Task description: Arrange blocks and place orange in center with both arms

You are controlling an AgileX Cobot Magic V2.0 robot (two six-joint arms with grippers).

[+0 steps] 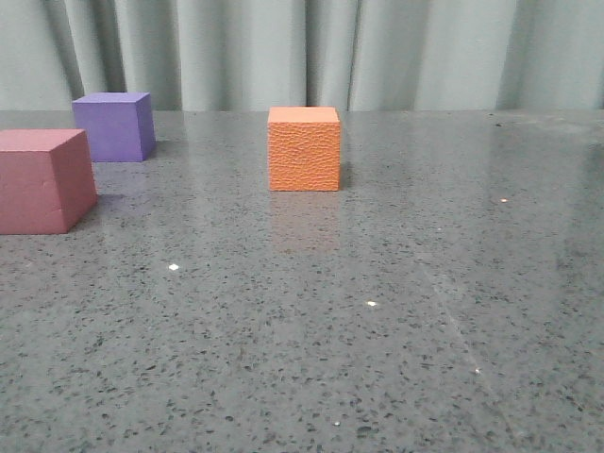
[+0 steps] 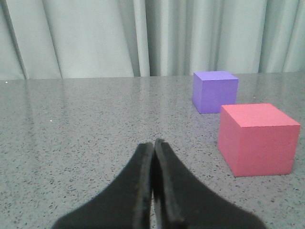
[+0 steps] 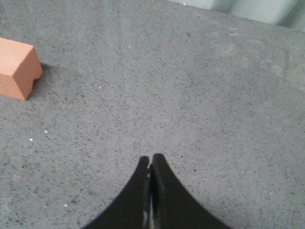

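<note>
Both black tools, left (image 2: pixel 153 145) and right (image 3: pixel 151 160), are being held pinched together, empty, above the speckled grey surface (image 1: pixel 396 311); the pebbled orange foam cube (image 1: pixel 304 149) is sitting mid-surface.

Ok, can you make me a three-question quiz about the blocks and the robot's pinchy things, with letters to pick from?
1. In the front view, which block sits farthest back on the left?
A. orange
B. purple
C. pink-red

2. How many blocks are on the table?
A. two
B. three
C. five

3. How are the two tools right now?
A. both shut, holding nothing
B. both wide open
C. one squeezing a block

Answers:
1. B, the purple block stands behind the pink-red block, nearer the curtain.
2. B, purple, pink-red and the orange block are all on the table.
3. A, the left tool and the right tool each show fingers pressed together with no block between them.
</note>
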